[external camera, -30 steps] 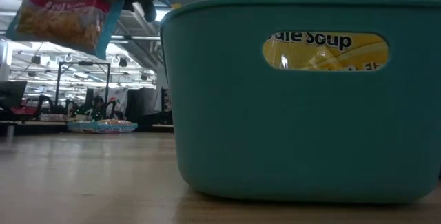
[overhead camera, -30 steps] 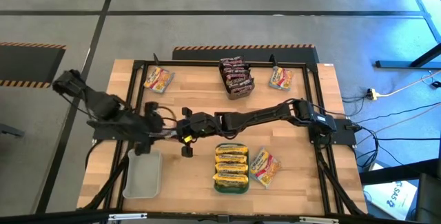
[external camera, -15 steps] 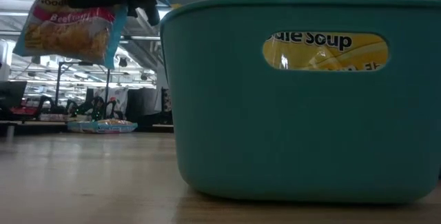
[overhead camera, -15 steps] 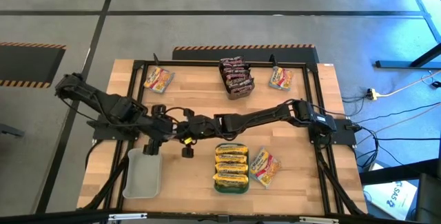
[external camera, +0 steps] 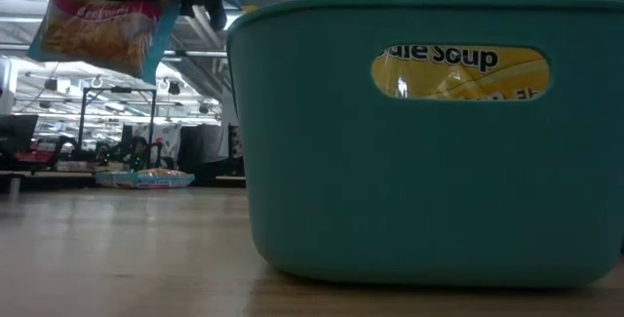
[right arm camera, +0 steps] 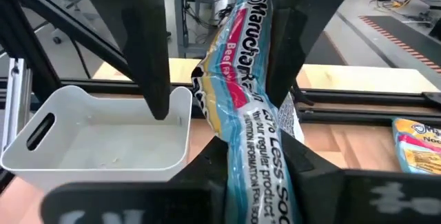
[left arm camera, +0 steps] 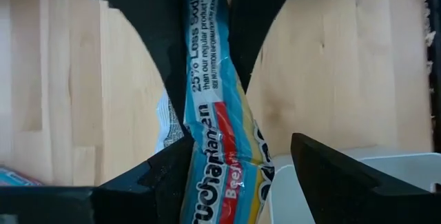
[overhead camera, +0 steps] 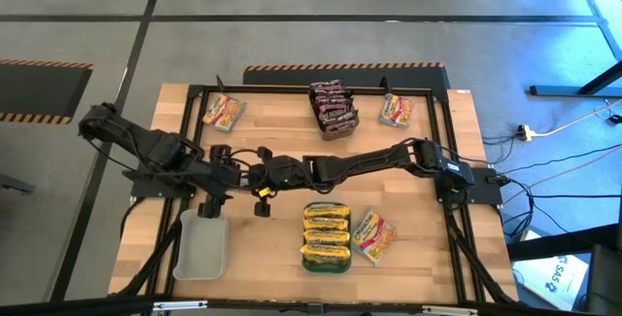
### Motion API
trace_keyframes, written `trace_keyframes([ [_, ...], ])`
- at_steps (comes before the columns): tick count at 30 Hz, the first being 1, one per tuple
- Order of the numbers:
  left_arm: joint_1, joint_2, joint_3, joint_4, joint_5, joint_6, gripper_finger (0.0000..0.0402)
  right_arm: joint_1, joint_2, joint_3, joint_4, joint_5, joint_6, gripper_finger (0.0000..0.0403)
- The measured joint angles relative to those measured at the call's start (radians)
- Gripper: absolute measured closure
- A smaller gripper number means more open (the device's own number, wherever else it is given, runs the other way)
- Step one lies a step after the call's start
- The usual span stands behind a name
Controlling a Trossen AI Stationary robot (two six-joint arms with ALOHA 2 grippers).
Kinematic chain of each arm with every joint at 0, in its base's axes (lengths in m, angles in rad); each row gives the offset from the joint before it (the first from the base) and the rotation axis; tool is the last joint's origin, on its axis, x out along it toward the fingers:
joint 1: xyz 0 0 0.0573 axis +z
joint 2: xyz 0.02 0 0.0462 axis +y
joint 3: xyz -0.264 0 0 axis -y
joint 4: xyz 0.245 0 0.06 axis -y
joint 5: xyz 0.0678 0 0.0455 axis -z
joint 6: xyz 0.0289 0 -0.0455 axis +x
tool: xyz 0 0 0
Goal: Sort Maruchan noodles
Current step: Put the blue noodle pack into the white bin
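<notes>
A Maruchan noodle packet point(left arm camera: 213, 120), blue-edged with a red band, hangs in the air between both arms above the table's left half. My right gripper point(right arm camera: 253, 151) is shut on it. My left gripper point(left arm camera: 238, 151) stands open around the same packet, one finger against it and the other apart from it. In the low view the packet point(external camera: 102, 19) dangles at the upper left. Seen from above, the left gripper point(overhead camera: 224, 176) and right gripper point(overhead camera: 260, 180) meet nose to nose. Yellow packets point(overhead camera: 326, 233) fill the teal basket point(external camera: 419, 210).
A white tray point(overhead camera: 202, 248) sits just under the meeting point near the front left. A dark tray of maroon packets point(overhead camera: 331, 109) stands at the back. Loose packets lie at the back left point(overhead camera: 223, 113), back right point(overhead camera: 396, 111) and beside the teal basket point(overhead camera: 373, 235).
The left gripper has stayed around the packet held by the right gripper. The packet dipped a little, then rose again.
</notes>
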Motion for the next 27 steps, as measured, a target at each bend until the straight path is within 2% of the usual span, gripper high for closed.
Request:
trace_keyframes([
  [4, 0.0, 0.023, 0.0, -0.019, -0.001, -0.021, 0.0177, 0.001, 0.001, 0.0, -0.012, -0.006, 0.018, 0.0359],
  [6, 0.0, 0.042, 0.001, -0.051, -0.005, -0.033, 0.0192, 0.0, 0.002, 0.0, -0.018, -0.053, 0.044, 0.0358],
  [8, 0.0, 0.058, 0.0, -0.083, -0.011, -0.049, 0.0214, -0.001, 0.002, -0.001, 0.006, -0.091, 0.046, 0.0355],
  [12, -0.016, 0.069, -0.001, -0.089, -0.01, -0.048, 0.0271, 0.001, 0.001, 0.0, 0.012, -0.09, 0.046, 0.0343],
  [16, -0.019, 0.072, -0.001, -0.09, -0.012, -0.045, 0.0314, 0.001, 0.001, 0.0, 0.017, -0.091, 0.049, 0.0311],
  [19, -0.023, 0.06, -0.001, -0.091, -0.013, -0.045, 0.0315, 0.002, -0.011, 0.0, -0.026, -0.098, 0.028, 0.0273],
  [23, -0.046, 0.03, -0.001, -0.117, -0.017, -0.073, 0.031, 0.015, -0.072, 0.0, -0.174, -0.115, 0.051, 0.0225],
  [27, -0.1, -0.016, -0.001, -0.205, -0.005, -0.172, 0.0309, 0.056, -0.143, 0.002, -0.397, -0.119, 0.053, 0.0192],
])
